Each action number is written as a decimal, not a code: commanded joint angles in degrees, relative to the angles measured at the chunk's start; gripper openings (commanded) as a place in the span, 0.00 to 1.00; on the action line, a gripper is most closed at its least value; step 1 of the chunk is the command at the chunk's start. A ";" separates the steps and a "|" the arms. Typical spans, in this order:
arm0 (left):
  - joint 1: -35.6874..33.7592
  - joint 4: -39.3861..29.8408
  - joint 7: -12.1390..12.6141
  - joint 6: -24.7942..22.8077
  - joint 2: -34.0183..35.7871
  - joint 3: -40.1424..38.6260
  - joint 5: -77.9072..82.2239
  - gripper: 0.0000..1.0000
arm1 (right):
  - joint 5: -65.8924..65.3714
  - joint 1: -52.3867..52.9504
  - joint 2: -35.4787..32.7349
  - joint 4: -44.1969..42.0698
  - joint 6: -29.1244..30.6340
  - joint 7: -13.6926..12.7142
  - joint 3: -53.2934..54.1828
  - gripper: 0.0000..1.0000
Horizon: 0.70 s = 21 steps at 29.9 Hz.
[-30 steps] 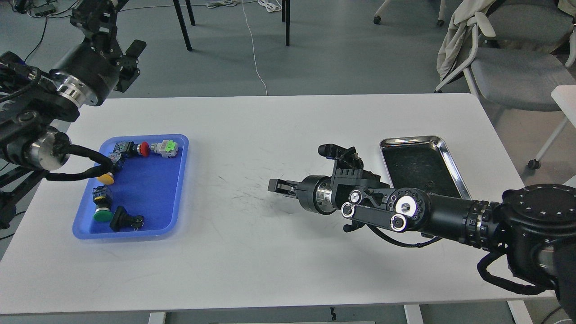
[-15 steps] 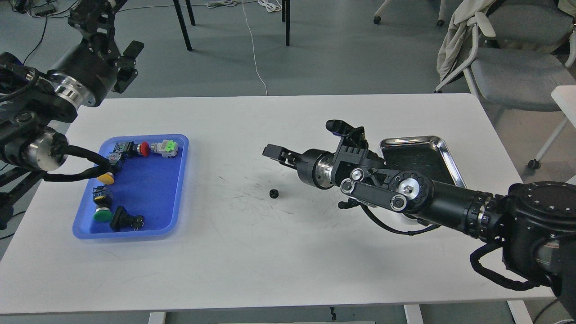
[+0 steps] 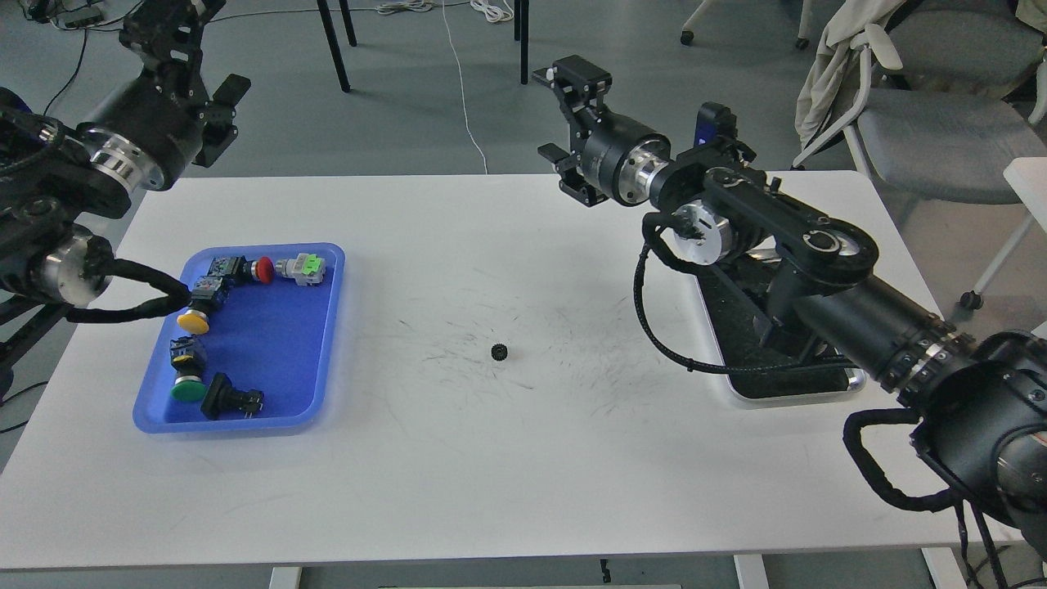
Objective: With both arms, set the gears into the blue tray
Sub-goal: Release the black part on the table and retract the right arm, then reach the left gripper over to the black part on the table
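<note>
One gear (image 3: 500, 352), a tiny black toothed disc, lies alone on the white table (image 3: 507, 483) near its middle. The blue tray (image 3: 274, 343) sits at the left and holds several coloured push-buttons and a black plug; I see no gear in it. My right gripper (image 3: 559, 119) hangs high over the table's far edge, well away from the gear, open and holding nothing. Beyond the table's far left corner, above and behind the tray, my left gripper (image 3: 204, 53) is raised with its fingers apart and nothing between them.
A shiny steel tray (image 3: 789, 398) with a dark bottom lies at the right, largely covered by my right arm. A cable bundle from my left arm droops over the blue tray's left rim. Chairs and cables stand on the floor beyond the table.
My right gripper was low over the table's middle, left the gear lying there, then rose and swung back toward the far edge. The left arm shifted slightly.
</note>
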 commanded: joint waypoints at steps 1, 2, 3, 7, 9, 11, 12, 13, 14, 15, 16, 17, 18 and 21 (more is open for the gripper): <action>-0.38 -0.25 0.42 -0.89 3.06 0.93 3.62 0.98 | 5.92 -6.16 -5.72 2.66 3.49 0.00 10.84 0.95; -0.30 -0.34 0.95 -1.94 3.59 0.93 5.46 0.98 | 7.67 -7.57 -6.52 2.75 4.63 0.00 13.39 0.95; -0.47 -0.25 1.73 -3.69 4.12 0.93 8.53 0.98 | 9.61 -9.41 -7.22 2.67 5.77 0.00 16.02 0.95; -0.21 -0.25 3.58 -10.03 5.88 0.93 22.59 0.98 | 17.60 -15.83 -11.18 2.75 9.47 0.00 22.37 0.96; 0.23 -0.43 4.29 -10.74 5.80 1.02 28.48 0.98 | 20.51 -18.21 -12.23 2.75 10.52 0.00 23.08 0.96; 0.41 -2.44 4.38 -10.74 5.36 1.37 35.85 0.98 | 23.06 -20.76 -13.29 2.75 12.01 0.18 23.34 0.97; 0.41 -3.84 4.47 -10.66 5.09 1.54 39.29 0.98 | 24.03 -21.90 -13.47 2.75 12.89 0.35 23.52 0.97; 0.41 -5.68 4.64 -10.65 4.48 1.89 43.32 0.98 | 25.08 -23.13 -13.47 2.49 14.03 0.53 24.04 0.97; 0.41 -7.27 4.90 -10.65 3.52 2.42 46.41 0.98 | 25.62 -24.01 -13.47 2.40 14.65 0.79 24.57 0.97; 0.41 -8.76 5.43 -10.57 2.20 3.03 49.48 0.98 | 25.88 -24.80 -13.47 2.14 15.36 0.88 25.10 0.97; 0.41 -9.65 6.04 -10.57 0.97 3.56 52.04 0.98 | 25.88 -25.25 -13.64 1.53 16.23 0.88 25.45 0.98; 0.49 -10.18 6.92 -10.57 -0.43 4.52 55.55 0.98 | 25.88 -25.34 -13.82 0.13 17.81 0.88 25.72 0.98; 0.50 -10.44 7.71 -10.57 -1.66 5.58 59.23 0.98 | 25.88 -25.17 -13.82 -1.80 19.74 0.88 25.72 0.98; 0.23 -10.62 8.42 -10.48 -5.88 9.01 72.93 0.98 | 25.88 -24.64 -13.82 -6.90 24.75 1.23 25.98 0.98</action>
